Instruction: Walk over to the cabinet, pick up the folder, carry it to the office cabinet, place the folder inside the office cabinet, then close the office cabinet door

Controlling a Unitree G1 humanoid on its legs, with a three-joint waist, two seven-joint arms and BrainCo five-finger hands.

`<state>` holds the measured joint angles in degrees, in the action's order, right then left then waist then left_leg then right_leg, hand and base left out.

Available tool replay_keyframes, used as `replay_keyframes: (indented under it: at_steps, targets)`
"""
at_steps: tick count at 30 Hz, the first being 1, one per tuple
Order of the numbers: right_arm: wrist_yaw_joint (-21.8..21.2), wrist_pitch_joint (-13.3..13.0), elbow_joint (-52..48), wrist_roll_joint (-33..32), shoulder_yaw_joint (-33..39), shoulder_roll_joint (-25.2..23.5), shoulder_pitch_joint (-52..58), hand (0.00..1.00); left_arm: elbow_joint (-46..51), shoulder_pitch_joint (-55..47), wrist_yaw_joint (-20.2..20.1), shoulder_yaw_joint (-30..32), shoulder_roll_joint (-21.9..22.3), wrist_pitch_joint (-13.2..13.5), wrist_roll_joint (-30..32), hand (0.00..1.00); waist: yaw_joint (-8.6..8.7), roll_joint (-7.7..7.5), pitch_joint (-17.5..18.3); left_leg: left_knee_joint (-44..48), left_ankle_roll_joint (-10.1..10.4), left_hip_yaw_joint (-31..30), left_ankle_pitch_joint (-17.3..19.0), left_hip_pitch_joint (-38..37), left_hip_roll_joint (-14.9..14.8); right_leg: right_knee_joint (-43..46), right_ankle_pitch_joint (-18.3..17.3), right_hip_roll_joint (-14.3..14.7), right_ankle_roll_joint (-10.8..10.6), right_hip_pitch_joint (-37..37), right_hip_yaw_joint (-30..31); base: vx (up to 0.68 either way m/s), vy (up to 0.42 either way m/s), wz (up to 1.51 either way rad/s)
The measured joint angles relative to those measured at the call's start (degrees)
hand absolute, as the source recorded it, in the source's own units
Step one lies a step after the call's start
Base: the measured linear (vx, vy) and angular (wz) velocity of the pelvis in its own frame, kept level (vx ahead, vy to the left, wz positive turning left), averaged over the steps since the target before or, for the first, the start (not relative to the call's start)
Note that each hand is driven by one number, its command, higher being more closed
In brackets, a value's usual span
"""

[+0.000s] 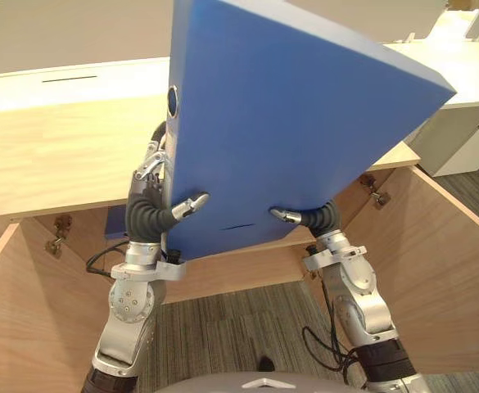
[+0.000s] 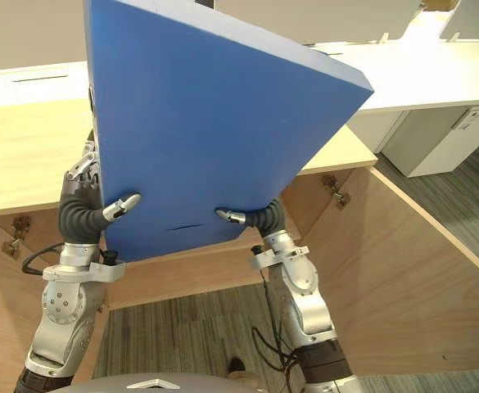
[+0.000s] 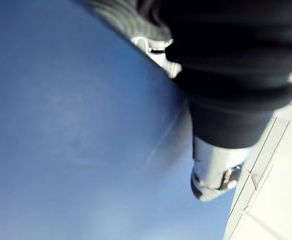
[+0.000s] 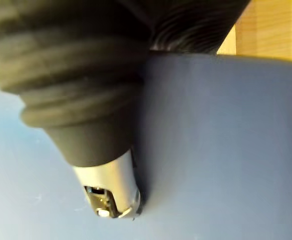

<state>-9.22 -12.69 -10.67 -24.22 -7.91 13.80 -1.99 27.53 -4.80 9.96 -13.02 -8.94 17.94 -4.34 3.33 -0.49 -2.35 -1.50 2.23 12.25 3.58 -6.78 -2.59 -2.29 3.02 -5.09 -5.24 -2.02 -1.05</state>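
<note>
Looking down over the wood-topped surface of the office cabinet, with doors open left and right above grey carpet and white desks far right. Pinching the blue folder at its near lower edge in the left hand and right hand, thumbs pressing its near face. Holding it tilted above the opening, blocking much of the surface.

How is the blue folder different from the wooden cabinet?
The blue folder is blue and smooth; the cabinet is pale wood. The folder is tilted in the air, pinched by the left hand and right hand; the cabinet stands on the floor, doors swung open. Both have flat, straight-edged sides.
</note>
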Motion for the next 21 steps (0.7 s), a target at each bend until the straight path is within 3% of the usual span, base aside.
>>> replay_keyframes:
  at_steps: [5, 7, 11, 21]
  targets:
    - [1.67, 0.0, 0.02, 0.08, 0.42, -3.48, 0.94, 1.0, -0.03, -0.68, 2.07, 2.78, 1.24, 0.0, 4.2, 0.0, 0.14, 0.0, 0.23, -1.77, -0.02, -1.1, -1.25, -0.48, 0.12, 0.0, -0.01, 0.0, 0.01, -0.08, -1.18, -0.03, -0.021, 0.1]
    - [2.16, 0.08, 0.62, 0.08, 1.19, -5.0, 2.11, 1.0, -0.04, -1.72, 3.55, 6.5, 2.33, 0.0, 5.81, 0.0, -0.16, 0.03, 0.26, -1.76, 0.03, -1.39, -1.45, -0.61, 0.08, -0.01, -0.01, 0.0, 0.01, -0.1, -1.49, -0.01, -0.026, 0.11]
    - [2.16, 0.09, 0.62, -0.1, 2.27, -5.58, 2.52, 1.0, -0.44, -3.49, 6.04, 12.03, 4.02, -0.01, 6.88, 0.0, -0.2, 0.01, 0.3, -1.86, 0.04, -1.46, -1.54, -0.38, 0.07, -0.01, -0.02, -0.01, 0.01, -0.27, -1.55, -0.04, -0.01, 0.0]
    - [2.21, 0.09, 0.61, -0.15, 5.38, -8.8, 4.95, 1.0, -8.65, -8.99, 7.39, 22.58, 8.48, -2.13, 6.85, 0.0, -1.02, -0.27, 0.71, -3.02, 0.19, -2.97, -2.66, -0.35, 0.01, -0.2, -0.12, -0.02, 0.02, -0.23, -3.07, -0.03, -0.021, 0.08]
